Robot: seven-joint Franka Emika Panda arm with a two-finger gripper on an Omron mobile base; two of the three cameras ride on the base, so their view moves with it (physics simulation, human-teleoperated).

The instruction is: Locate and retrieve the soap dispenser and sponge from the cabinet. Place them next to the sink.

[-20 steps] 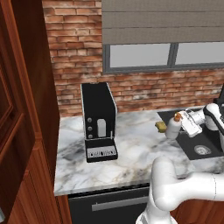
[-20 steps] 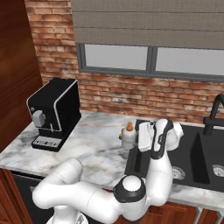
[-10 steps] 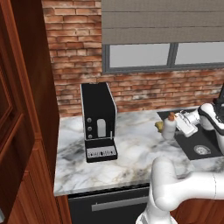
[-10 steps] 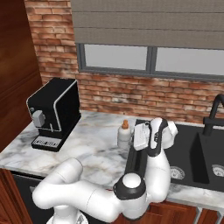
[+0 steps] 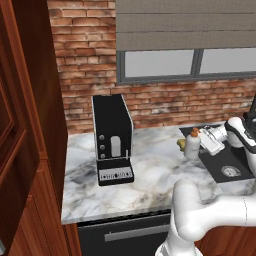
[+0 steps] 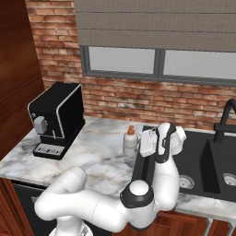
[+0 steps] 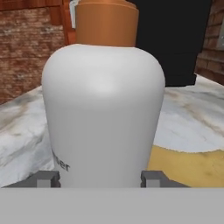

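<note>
Soap dispenser (image 5: 192, 145) is seen upright on the marble counter (image 5: 150, 175), just beside the left edge of the black sink (image 5: 227, 160). Pale rounded body, tan-orange pump top.

Gripper (image 5: 204, 138) is positioned at the bottle from the sink side. In the hand view the bottle (image 7: 105, 109) sits between the two dark fingertips (image 7: 43, 178), one tip at each flank of its lower body. Jaws are partly closed, narrowed to about bottle width. Whether the pads actually press on the bottle cannot be told; a firm grip is not confirmed.

Sponge (image 5: 182, 144) is seen as a small yellow piece on the counter, right behind the bottle on its coffee-machine side, touching or nearly so. In the hand view it shows as a flat yellow patch (image 7: 192, 164) low and right of the bottle.

In the right base view the bottle (image 6: 130, 142) stands at the sink's (image 6: 193, 161) left rim, with the gripper (image 6: 144, 144) just beside it.

Black coffee machine (image 5: 112, 137) stands on the counter, well apart to the left. Reddish-brown cabinet (image 5: 30, 125) is at the far left of the left base view.
</note>
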